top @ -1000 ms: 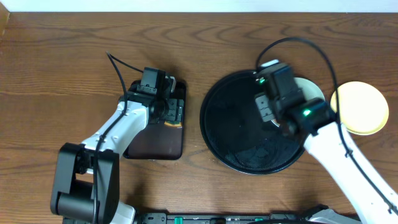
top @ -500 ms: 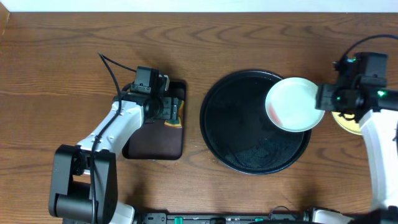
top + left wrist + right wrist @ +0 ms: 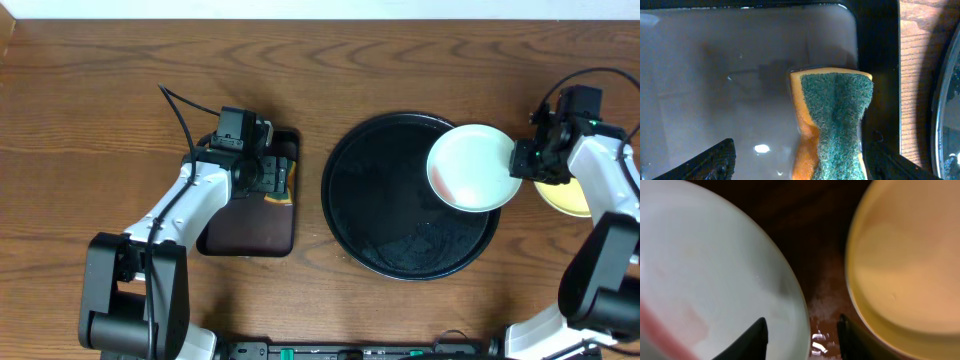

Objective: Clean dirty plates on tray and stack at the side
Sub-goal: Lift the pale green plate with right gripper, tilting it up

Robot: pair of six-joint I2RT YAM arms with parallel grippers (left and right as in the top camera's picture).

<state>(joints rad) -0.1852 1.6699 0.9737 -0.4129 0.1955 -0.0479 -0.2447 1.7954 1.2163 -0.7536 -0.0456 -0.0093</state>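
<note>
Plates are showing two in number: a white one [image 3: 470, 165] is sitting at the right edge of the single round black tray [image 3: 380, 200], its red smear uncleaned, and a yellow one [image 3: 568, 200] is lying off the tray at far right. The right hand [image 3: 522, 162], over the tray a second ago, is now straddling the white plate's right rim, fingers partly apart and gripping nothing, probably lining up a grasp. The left hand [image 3: 272, 177] is hanging wide over the one sponge [image 3: 835, 115] in the small tray [image 3: 245, 235].
</note>
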